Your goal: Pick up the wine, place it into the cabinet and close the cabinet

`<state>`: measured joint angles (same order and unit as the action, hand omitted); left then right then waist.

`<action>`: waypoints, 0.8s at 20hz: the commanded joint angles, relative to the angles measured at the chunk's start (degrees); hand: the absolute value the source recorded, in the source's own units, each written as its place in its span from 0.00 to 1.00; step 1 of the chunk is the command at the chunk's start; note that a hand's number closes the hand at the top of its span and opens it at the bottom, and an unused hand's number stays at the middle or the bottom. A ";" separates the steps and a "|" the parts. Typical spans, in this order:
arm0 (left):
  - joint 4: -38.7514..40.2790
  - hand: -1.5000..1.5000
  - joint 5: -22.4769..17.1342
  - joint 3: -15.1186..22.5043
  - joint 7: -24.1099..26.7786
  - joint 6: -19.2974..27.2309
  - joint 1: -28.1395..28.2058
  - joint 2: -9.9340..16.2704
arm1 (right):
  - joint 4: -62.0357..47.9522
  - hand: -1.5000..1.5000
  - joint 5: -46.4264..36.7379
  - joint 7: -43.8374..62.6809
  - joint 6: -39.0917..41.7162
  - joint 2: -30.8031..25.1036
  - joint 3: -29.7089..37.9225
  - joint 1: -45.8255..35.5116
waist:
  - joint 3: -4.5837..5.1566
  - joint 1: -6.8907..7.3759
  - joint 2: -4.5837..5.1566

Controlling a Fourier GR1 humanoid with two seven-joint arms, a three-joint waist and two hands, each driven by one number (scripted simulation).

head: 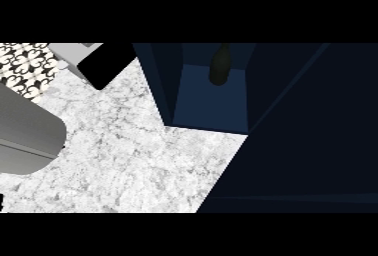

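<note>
Now I see the wine (pixel 219 64) standing inside the cabinet (pixel 210 100), whose door (pixel 317 140) remains open for closing; neither hand is visible.

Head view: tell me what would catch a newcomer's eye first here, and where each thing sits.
The dark blue cabinet fills the upper middle, its open door sweeping over the whole right side. Inside it, near the top, stands the dark wine bottle. The white speckled counter spreads across the lower left, with a grey rounded object at the left edge; no hand shows.
</note>
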<state>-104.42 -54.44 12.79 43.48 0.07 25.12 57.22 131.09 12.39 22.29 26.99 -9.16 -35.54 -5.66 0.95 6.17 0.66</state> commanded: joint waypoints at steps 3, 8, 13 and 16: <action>-0.06 1.00 0.33 0.28 0.16 -0.82 -0.90 -0.27 | -8.35 1.00 -3.52 1.98 -8.46 8.71 0.66 -5.11 | 0.15 0.90 0.70; -0.72 1.00 0.33 0.72 -0.71 -1.76 -1.66 0.28 | -13.06 1.00 -3.54 1.70 -8.53 8.80 5.73 -11.42 | 0.06 2.75 1.16; -0.45 1.00 0.71 1.18 -0.53 -2.86 -2.85 -0.07 | -21.87 1.00 -5.60 2.14 -15.55 9.03 8.40 -23.29 | 0.05 4.67 1.39; -0.29 1.00 0.99 1.24 -1.11 -2.59 -4.31 -0.04 | -28.40 1.00 -7.42 1.68 -18.88 9.09 10.06 -30.95 | -0.09 5.14 1.92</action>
<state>-104.94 -53.66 13.70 42.68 -2.15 21.97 57.37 109.71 6.90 23.92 12.97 -1.04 -26.76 -28.29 0.90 10.33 2.14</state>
